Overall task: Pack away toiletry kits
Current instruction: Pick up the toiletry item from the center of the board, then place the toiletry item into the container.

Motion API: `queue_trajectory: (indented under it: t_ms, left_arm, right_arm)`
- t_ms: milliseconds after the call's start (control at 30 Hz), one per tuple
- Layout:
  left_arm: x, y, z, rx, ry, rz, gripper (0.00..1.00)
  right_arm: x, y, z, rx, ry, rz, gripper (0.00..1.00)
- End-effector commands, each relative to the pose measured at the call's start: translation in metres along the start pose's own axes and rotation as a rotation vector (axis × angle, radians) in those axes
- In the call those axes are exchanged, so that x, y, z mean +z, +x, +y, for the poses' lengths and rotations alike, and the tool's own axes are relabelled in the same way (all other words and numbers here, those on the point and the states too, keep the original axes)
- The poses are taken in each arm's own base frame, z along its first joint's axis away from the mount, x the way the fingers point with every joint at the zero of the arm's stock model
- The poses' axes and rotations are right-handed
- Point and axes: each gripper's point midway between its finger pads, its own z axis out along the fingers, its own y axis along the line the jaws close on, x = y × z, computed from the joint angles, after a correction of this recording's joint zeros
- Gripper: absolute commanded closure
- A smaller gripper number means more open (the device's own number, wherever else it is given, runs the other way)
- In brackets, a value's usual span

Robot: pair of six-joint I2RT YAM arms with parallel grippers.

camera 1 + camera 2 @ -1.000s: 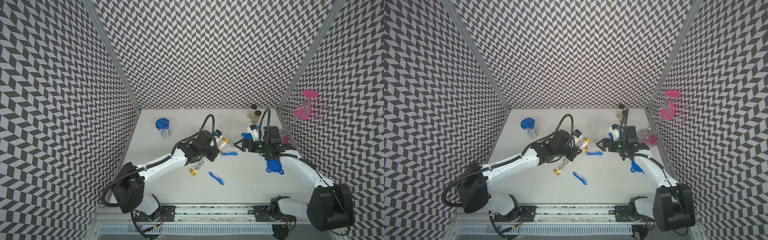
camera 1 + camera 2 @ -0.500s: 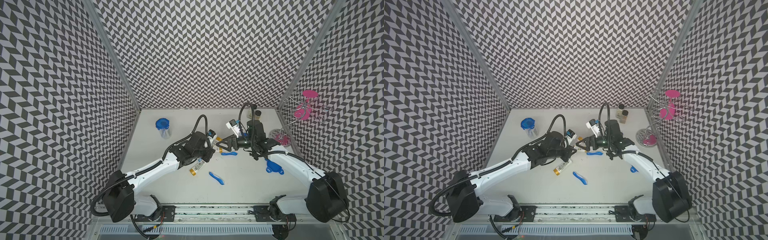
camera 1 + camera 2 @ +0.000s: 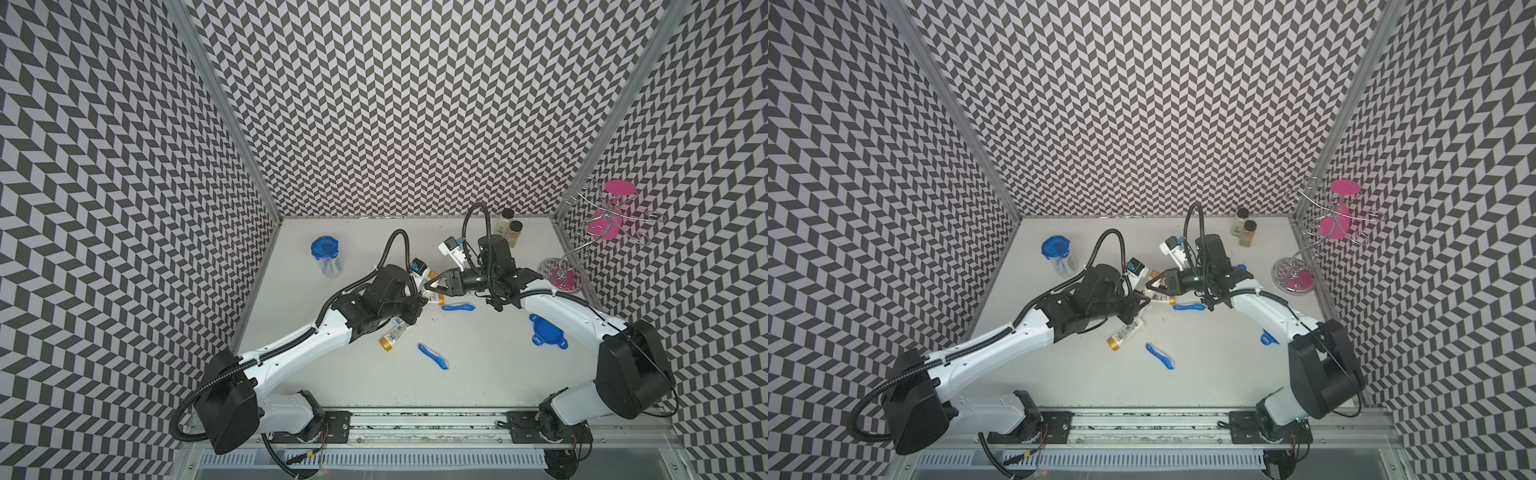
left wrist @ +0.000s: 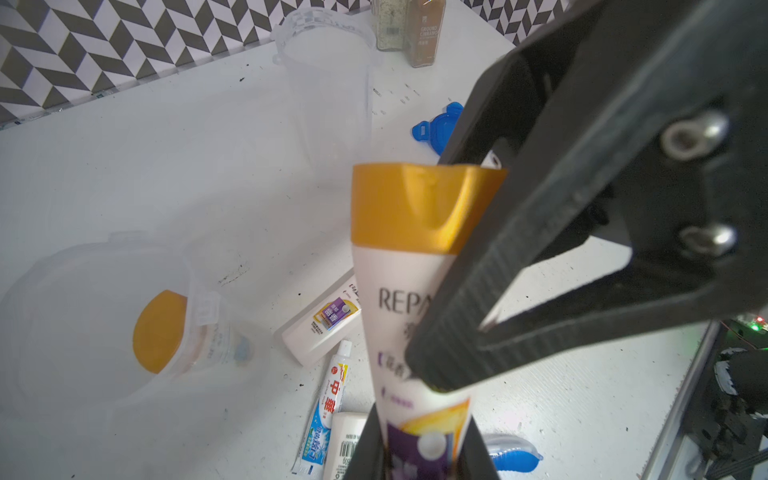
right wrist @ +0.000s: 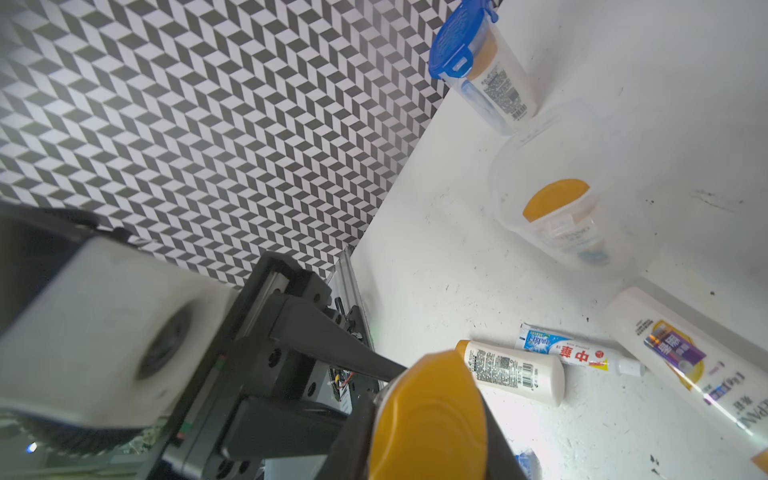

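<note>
A white tube with a gold cap (image 4: 399,291) is held up above the table between both arms. My left gripper (image 4: 422,440) is shut on its flat tail end. My right gripper (image 5: 428,436) is shut on the cap end, with the gold cap (image 5: 432,415) between its jaws. In both top views the two grippers (image 3: 419,297) (image 3: 429,286) meet at mid-table. An open clear cup (image 4: 124,324) with a gold-capped tube inside stands nearby. A closed cup with a blue lid (image 3: 326,255) stands at the back left.
On the table lie a toothpaste tube (image 4: 328,407), two more white tubes (image 3: 392,334) (image 5: 673,357), two blue toothbrushes (image 3: 457,307) (image 3: 432,356) and a loose blue lid (image 3: 546,332). An empty clear cup (image 4: 328,75), two spice jars (image 3: 511,228) and the wire stand (image 3: 602,220) stand behind.
My right arm swung left to the tube held by my left gripper, and its jaws closed on the cap end. The left arm shifted a little with the tube.
</note>
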Motion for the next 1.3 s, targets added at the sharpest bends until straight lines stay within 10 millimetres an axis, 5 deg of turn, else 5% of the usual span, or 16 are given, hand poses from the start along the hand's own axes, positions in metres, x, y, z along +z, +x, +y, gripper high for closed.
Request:
queue_trajectory:
  t_ms: [0,200,333,500,667,1000,1267]
  left_arm:
    - [-0.005,0.0,0.007,-0.012,-0.037,-0.009,0.79]
    - [-0.039,0.001,0.045,-0.22,-0.027,-0.054,0.26]
    - [-0.066,0.012,0.077,-0.379,-0.028,-0.089,0.11]
    - [-0.083,0.039,0.112,-0.524,-0.121,-0.043,0.08]
    - [-0.088,0.049,0.119,-0.558,-0.149,-0.028,0.08]
    - [-0.082,0.053,0.119,-0.545,-0.14,-0.013,0.08]
    - [-0.066,0.059,0.104,-0.511,-0.073,0.029,0.08]
  right_arm:
    - [0.004,-0.024,0.02,-0.129,-0.047,-0.032,0.86]
    - [0.02,-0.068,0.018,-0.274,0.108,-0.072,0.95]
    - [0.033,-0.097,0.002,-0.313,0.223,-0.101,0.97]
    - [0.049,-0.123,-0.018,-0.333,0.319,-0.147,0.99]
    - [0.067,-0.137,-0.027,-0.33,0.324,-0.195,0.99]
    - [0.09,-0.122,-0.058,-0.301,0.369,-0.15,0.98]
    - [0.094,-0.104,-0.076,-0.292,0.414,-0.11,0.83]
